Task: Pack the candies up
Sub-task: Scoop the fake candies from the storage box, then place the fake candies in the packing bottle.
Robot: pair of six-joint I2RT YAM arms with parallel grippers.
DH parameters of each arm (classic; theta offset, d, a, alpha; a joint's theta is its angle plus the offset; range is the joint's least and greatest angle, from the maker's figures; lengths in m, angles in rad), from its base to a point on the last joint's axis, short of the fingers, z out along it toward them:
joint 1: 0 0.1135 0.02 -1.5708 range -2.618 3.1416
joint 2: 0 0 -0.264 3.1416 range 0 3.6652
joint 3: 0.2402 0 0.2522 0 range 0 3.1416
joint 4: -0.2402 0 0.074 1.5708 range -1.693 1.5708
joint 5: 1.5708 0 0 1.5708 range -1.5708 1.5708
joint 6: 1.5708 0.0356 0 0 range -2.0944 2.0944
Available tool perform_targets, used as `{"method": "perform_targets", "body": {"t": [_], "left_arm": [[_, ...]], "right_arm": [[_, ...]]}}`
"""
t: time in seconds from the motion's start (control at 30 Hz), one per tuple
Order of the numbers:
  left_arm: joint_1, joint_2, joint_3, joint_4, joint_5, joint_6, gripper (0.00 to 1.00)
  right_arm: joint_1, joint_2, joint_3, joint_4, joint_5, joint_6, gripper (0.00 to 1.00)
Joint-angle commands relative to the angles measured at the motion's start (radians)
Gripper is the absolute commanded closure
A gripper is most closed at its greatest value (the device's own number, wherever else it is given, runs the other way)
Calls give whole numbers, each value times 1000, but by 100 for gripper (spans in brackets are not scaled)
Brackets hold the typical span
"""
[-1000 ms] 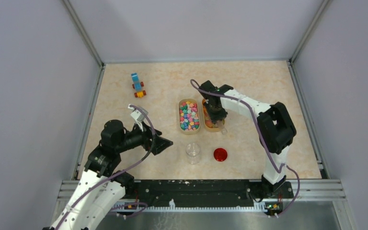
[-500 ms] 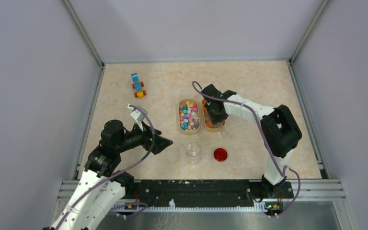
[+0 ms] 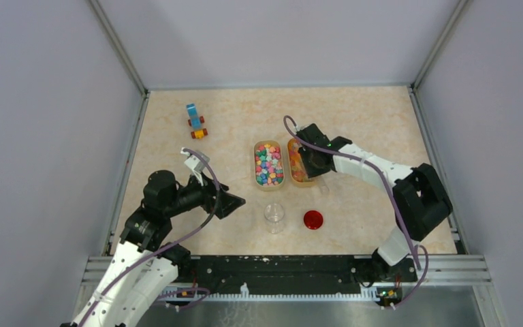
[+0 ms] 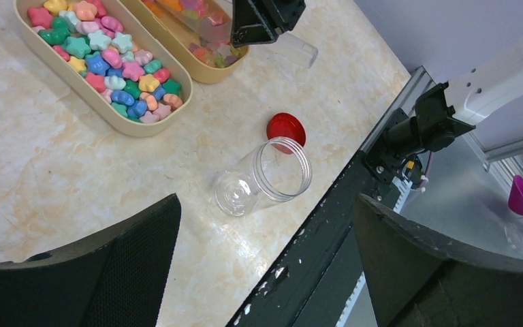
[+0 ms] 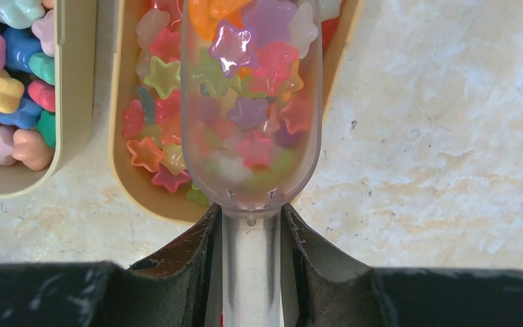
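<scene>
Nearest to me, the left gripper (image 3: 230,203) hangs well above the table (image 3: 368,204) on the left side, its two black fingers (image 4: 109,272) spread as wide as they go, nothing between them. It points across toward a clear jar (image 3: 274,218) that stands upright with its mouth uncovered. Just to the right of the jar, a little apart from it, the round red lid (image 3: 312,219) lies flat on the marbled surface.

One step further out, two tan oblong trays sit side by side, long edges almost touching. The left tray (image 3: 257,178) is heaped with candies (image 3: 269,165) – opaque little stars and blobs in pink, blue, green, yellow and white. The right tray (image 3: 291,167) holds see-through ones, mostly orange, red and pink.

That is where the action is. The right arm reaches in from the right and the right gripper (image 5: 250,259) is clamped on the handle of a clear plastic scoop (image 5: 250,102) – both fingers pressed flat against the thin stem. The scoop's bowl sits over the right tray, pointing away along it, and it is loaded: translucent stars in purple, pink, orange and green lie in part of it. I cannot tell whether the bowl rests on the pile beneath or hangs just above it. The handle's end sticks out past the near rim of the tray.

Far back on the left, well apart from all this, a blue-and-orange toy block vehicle (image 3: 195,120) stands alone.
</scene>
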Motion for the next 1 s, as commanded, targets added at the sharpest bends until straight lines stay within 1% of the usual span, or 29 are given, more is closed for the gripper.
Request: {"method": "perform_targets", "body": {"t": [0.0,0.4,0.6,0.77,0.97], "left_arm": [[-3,1,-6,35,-13,-3,1],[-3,4,-6,34,-19,-5,1],[-3,4,-7,35,-18,-5,1],[-3,5,-5,35,-20,0,1],[-3,23,21,29,-30,22,1]], "right_arm": [[-11,-98,-27,79,23,11,100],[-10,-260,-177,186,-35,-7,100],[-11,-378,-263,259,-93,-59,100],[-5,-474,-292,253,-140,-130,100],[18,-558,-272,184,-188,-195,100]]}}
